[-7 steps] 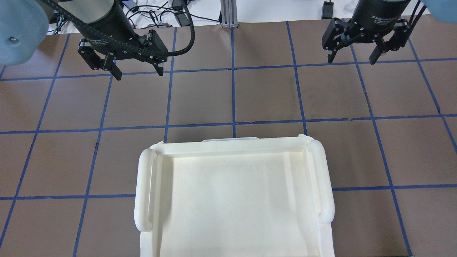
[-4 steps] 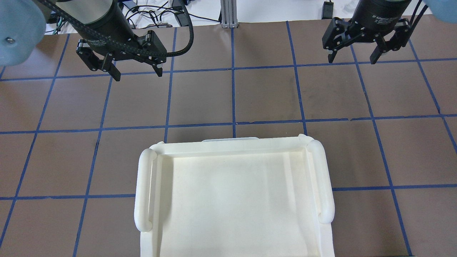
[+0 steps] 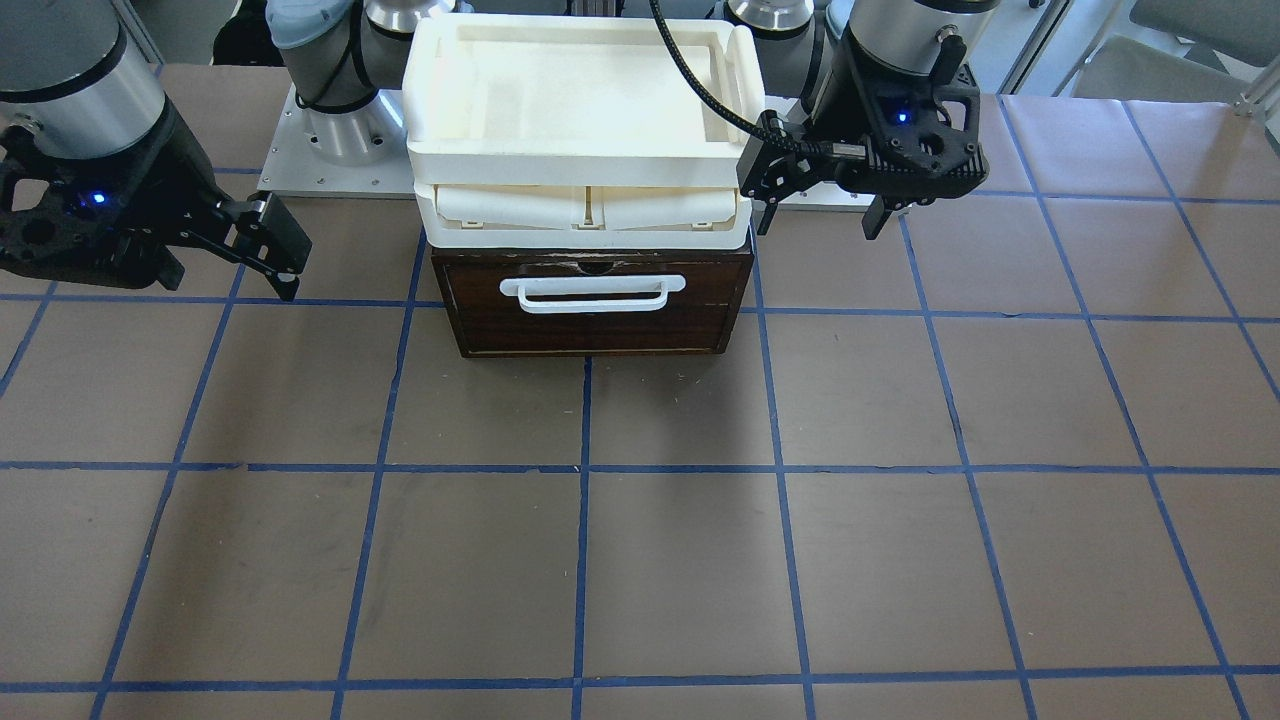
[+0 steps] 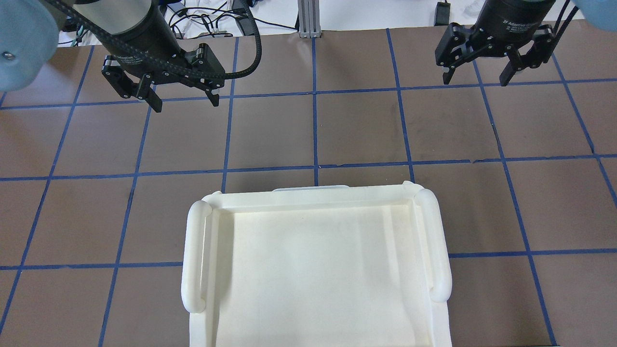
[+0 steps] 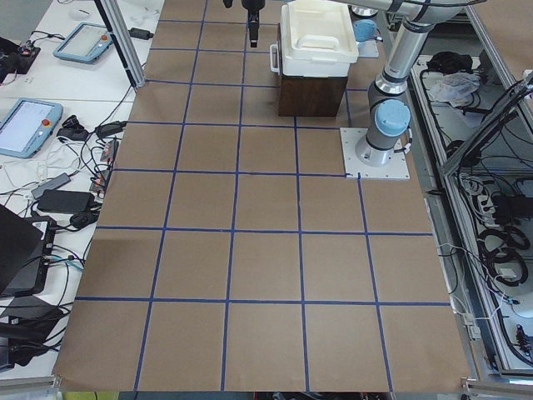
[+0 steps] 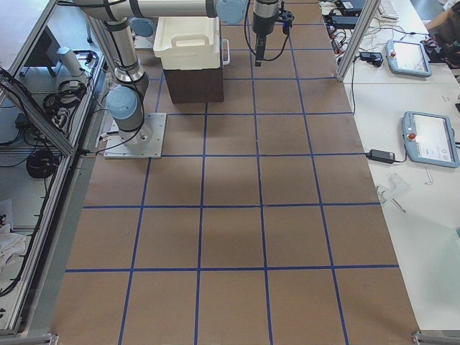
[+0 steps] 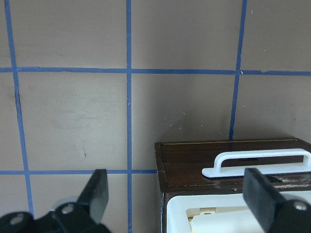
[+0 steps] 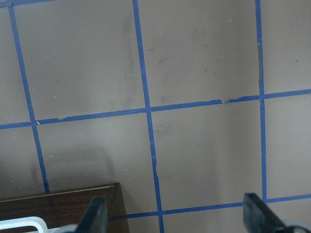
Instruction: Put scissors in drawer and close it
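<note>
The drawer [image 3: 592, 305] sits pushed in, its dark brown wood front flush with the edges of its case. A white plastic bar handle [image 3: 592, 293] juts out across the upper part of the front. The grain is glossy and chipped pale along the top edge above the handle. Stacked on the drawer is a cream-white plastic tray unit [image 3: 585, 215], box-shaped with rounded corners, a raised rim and thick tubular grips on both sides.

In front of the drawer the table [image 3: 900, 400] lies open: flat matte brown paper, lightly scuffed, ruled into squares by blue tape lines [image 3: 583, 560].

The left gripper [image 4: 185, 104] hangs above the table out past the drawer's front, off toward the drawer's corner on the robot's left. Its two black fingers are spread wide with only air between them. The right gripper [image 4: 475, 81] hangs well off the drawer's other side, farther out than the left one, fingers likewise spread and holding nothing. Neither touches the drawer, the handle or the tray unit.
</note>
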